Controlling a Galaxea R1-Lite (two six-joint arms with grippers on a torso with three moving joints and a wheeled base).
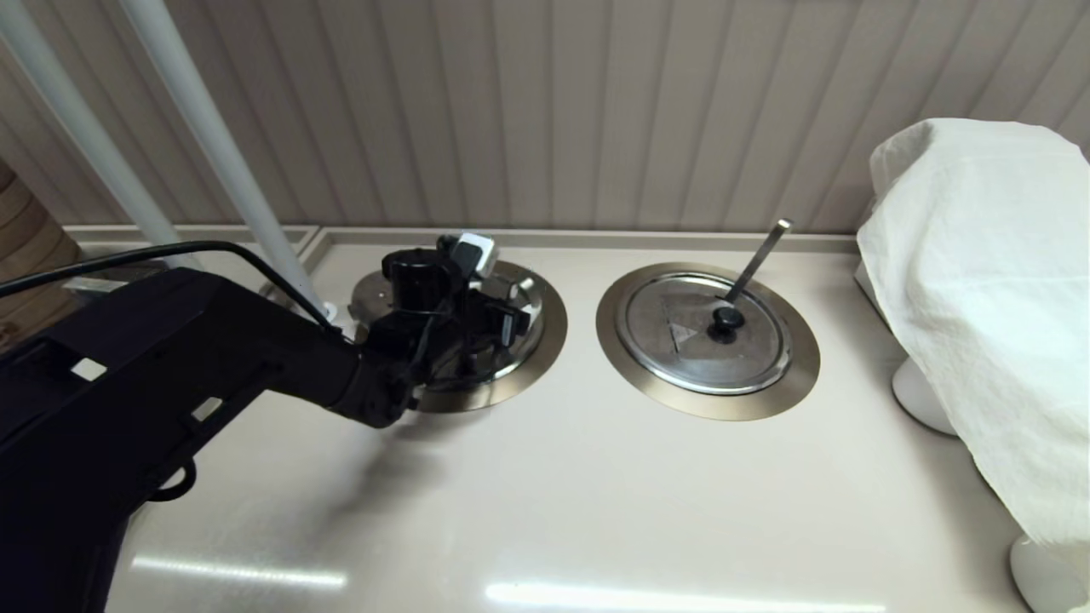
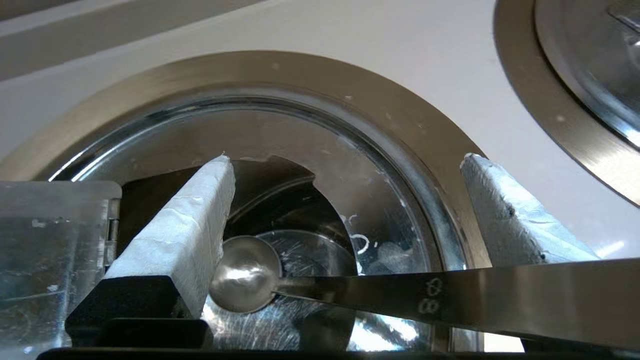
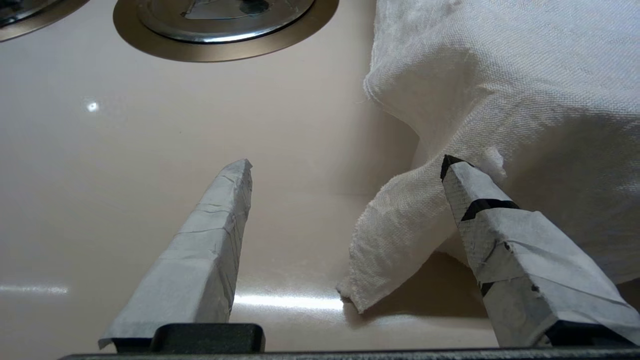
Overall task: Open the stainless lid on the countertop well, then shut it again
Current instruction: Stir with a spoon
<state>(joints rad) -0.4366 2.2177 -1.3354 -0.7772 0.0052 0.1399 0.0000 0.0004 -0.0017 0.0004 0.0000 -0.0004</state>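
- The left pincer [image 2: 345, 165] hovers low over the well [image 1: 545, 336] on the bench [image 1: 545, 511], its taped fingers [image 2: 195, 220] spread wide with nothing between them.
- Just beneath that pincer the steel lid [image 2: 385, 200] sits in the well with its hinged section folded back, leaving a dark opening; the raised flap [image 2: 50, 250] stands beside one finger.
- Inside the opening, a ladle [image 2: 245, 280] rests with its bowl under the pincer and its flat handle running out past the other finger.
- Judged from this, the opening half of the job looks done: the flap is up and released. What remains is to take the flap again and fold it down until the lid lies flat.
- Off to the pincer's right sits the twin well [image 1: 707, 340], its lid [image 1: 702, 332] shut flat, black knob [image 1: 726, 319] at centre and a second ladle handle [image 1: 758, 255] poking out of the notch.
- The right pincer [image 3: 345, 170] is parked well apart from the work, low over bare bench, fingers wide and empty, one fingertip just beside a white cloth [image 3: 500, 100] draped over something unseen.
- The closing move calls for a grip on the flap's edge without knocking the ladle handle, which crosses close beneath the fingers.
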